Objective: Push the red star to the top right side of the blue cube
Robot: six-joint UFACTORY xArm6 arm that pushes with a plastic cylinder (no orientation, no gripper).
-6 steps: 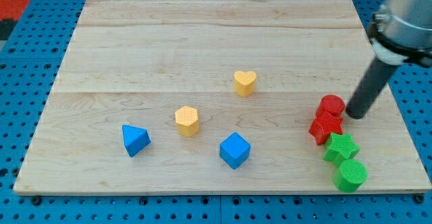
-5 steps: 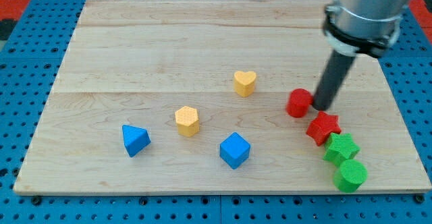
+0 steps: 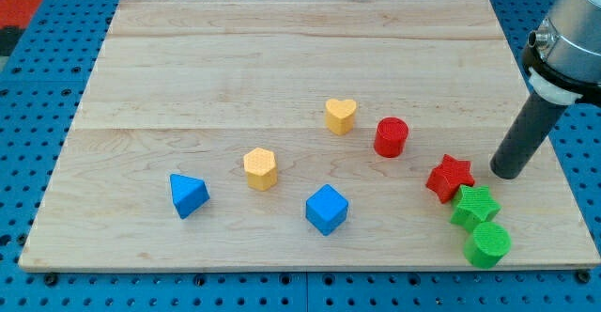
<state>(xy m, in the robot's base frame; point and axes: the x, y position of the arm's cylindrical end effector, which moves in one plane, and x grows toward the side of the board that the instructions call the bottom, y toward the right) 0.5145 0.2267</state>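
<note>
The red star [image 3: 450,178] lies at the board's right, touching the green star [image 3: 473,206] below it. The blue cube [image 3: 327,209] sits at the lower middle, well to the left of the red star. My tip [image 3: 508,174] rests on the board just right of the red star, a small gap apart. The red cylinder [image 3: 391,136] stands up and left of the red star.
A yellow heart [image 3: 341,116] and a yellow hexagon block [image 3: 260,168] sit mid-board. A blue triangular block [image 3: 188,195] lies lower left. A green cylinder [image 3: 487,244] sits near the board's lower right edge [image 3: 563,256], below the green star.
The red cylinder was pushed left, away from the red star. My tip then swung back right and now stands to the right of the red star.
</note>
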